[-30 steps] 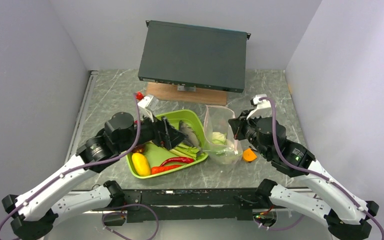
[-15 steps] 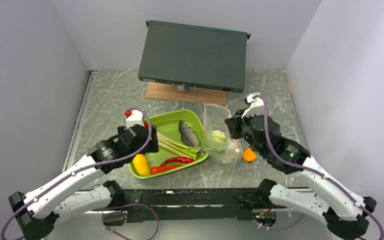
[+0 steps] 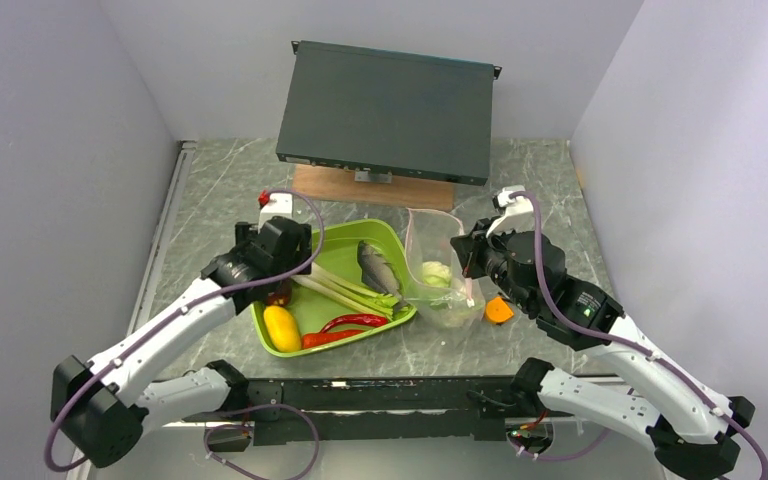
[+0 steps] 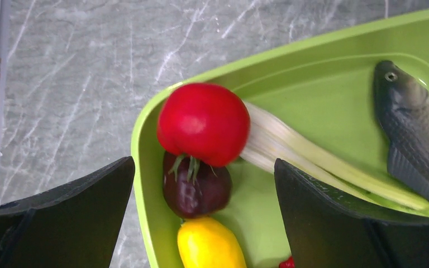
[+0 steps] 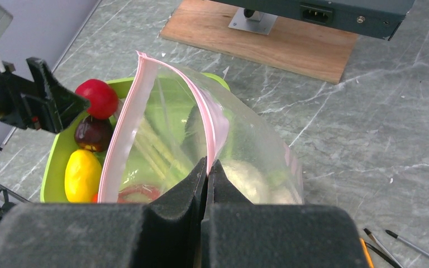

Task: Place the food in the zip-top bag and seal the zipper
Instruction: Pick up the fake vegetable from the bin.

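No readable text or labels anywhere.

- In the left wrist view, the grey fish (image 4: 410, 139) is cut off by the edge at 3 o'clock, and the yellow fruit (image 4: 209, 248) by the edge at 6 o'clock.
- The dark purple bulb (image 4: 198, 190) is partly covered by the red tomato (image 4: 204, 124).
- A small red piece (image 4: 284, 262) at 6 o'clock is shown too little to be named.
- In the right wrist view, the bottom of the zip-top bag (image 5: 257, 145) is hidden behind the right gripper (image 5: 206, 164), and its contents are seen only blurred.
- The screwdrivers (image 5: 394, 234) are cut off at 5 o'clock.
- In the top view, an orange object (image 3: 499, 311) is too small to be told.
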You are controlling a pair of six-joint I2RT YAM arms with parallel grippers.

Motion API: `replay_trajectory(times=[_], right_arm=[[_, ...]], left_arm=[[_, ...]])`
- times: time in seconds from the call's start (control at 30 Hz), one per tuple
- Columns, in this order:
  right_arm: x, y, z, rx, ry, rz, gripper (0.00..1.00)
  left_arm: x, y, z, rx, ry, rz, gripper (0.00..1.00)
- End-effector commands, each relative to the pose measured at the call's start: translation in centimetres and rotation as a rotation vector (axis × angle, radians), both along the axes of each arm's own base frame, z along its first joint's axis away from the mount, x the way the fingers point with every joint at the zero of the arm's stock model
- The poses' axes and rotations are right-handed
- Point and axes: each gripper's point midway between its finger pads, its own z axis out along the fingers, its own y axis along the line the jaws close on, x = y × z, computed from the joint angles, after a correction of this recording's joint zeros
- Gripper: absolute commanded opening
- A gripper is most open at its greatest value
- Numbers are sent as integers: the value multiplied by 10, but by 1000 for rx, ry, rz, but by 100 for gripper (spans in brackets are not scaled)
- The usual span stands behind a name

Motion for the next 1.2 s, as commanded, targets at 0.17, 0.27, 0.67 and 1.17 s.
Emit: replay_trajectory(times=[0.17, 0.27, 0.67, 1.17], right_arm=[[0, 2, 26, 63, -52, 4, 0], [0, 2, 28, 60, -57, 8, 0], [-2, 5, 23, 62, -51, 25, 0], [3, 15, 19, 48, -36, 47, 0]], left_arm=[[39, -13, 12, -44, 0, -55, 100], [41, -9, -5, -24, 47, -15, 100], [41, 15, -58, 127, 177, 92, 96], [17, -24, 6, -137, 83, -136, 47]])
